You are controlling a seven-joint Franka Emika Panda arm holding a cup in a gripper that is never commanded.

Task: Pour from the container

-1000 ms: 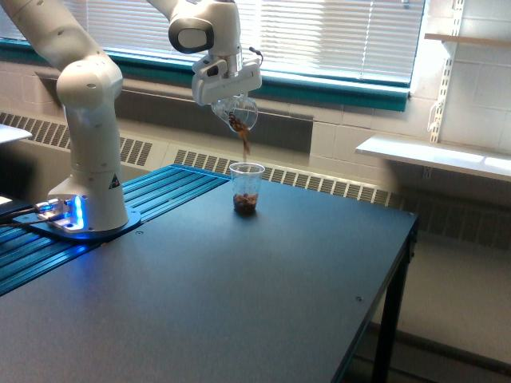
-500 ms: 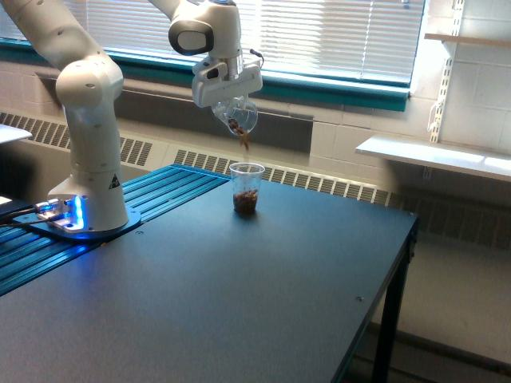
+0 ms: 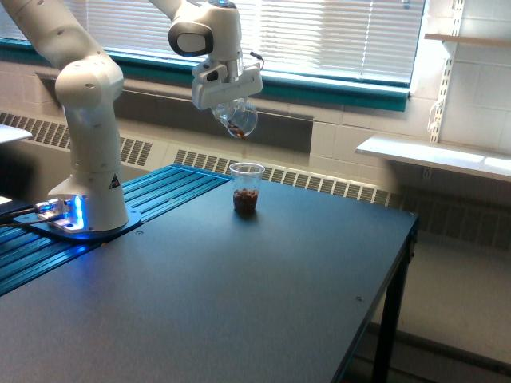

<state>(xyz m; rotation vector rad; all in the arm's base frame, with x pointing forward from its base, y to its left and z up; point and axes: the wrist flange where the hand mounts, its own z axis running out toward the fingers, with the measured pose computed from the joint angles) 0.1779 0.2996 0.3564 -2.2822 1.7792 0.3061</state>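
The brown stream that was falling from the container (image 3: 237, 120) a second ago has stopped; no material hangs in the air between it and the cup below, and the container sits a little more steeply tipped than before. The gripper (image 3: 227, 89) is clamped on the container, holding it in the air, tilted with its mouth turned down toward the exterior view's right. A small brown remnant lies inside near the lip. Directly beneath, well apart from it, the clear plastic cup (image 3: 247, 188) stands upright on the dark table (image 3: 263, 303), its lower part filled with brown material. On the exterior view's left, the arm's white base (image 3: 92, 191) stands on a round mount with a blue light glowing beside it.
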